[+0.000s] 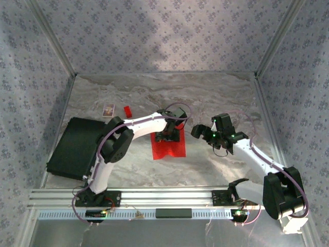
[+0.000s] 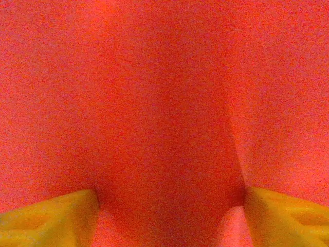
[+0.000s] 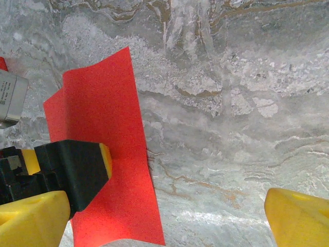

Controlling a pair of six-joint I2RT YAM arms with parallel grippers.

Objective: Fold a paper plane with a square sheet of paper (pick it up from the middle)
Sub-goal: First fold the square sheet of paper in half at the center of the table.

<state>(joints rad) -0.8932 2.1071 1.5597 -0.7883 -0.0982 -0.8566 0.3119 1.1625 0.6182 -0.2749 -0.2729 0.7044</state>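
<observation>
Both sets of jaws stand apart: left gripper (image 1: 168,135) down on the middle of the red sheet (image 1: 174,150) on the table (image 1: 221,167), right gripper (image 1: 208,135) hovering beside it; pinching flat paper may just crumple or skid it

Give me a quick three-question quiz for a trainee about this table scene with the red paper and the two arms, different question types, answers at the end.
1. True or false: the right gripper grips the thin bright red square sheet of paper.
2. The left gripper is down on: A) the red sheet, B) the black board, C) bare grey marbled table.
3. Fill in: the right gripper's jaws stand ___.
Key: 1 false; 2 A; 3 open.
</observation>
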